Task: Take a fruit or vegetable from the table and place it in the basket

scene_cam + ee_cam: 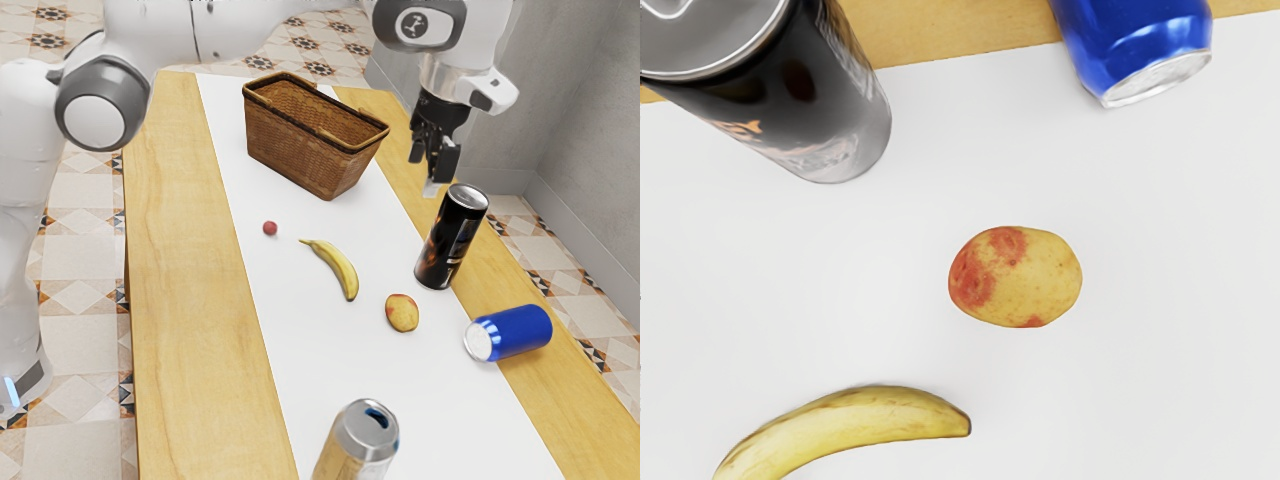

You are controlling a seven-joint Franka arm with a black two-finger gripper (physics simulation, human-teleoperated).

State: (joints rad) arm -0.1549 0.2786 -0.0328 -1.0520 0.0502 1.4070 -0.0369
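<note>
My gripper [425,174] hangs in the air, fingers apart with nothing between them, above and behind the black can in the exterior view. A yellow banana [336,268] lies on the white runner, with a red-and-yellow potato-like item [402,313] beside it and a small round red fruit [270,228] nearer the basket. The brown wicker basket [300,148] stands upright at the table's far end. In the wrist view are the potato-like item [1015,277] and part of the banana [855,422].
A tall black can [451,238] stands below the gripper, and a blue can [512,334] lies on its side nearby. Another can [358,442] stands at the exterior view's lower edge. The wooden table [190,260] borders the white runner. The wrist view holds the black can [820,95] and blue can [1135,45].
</note>
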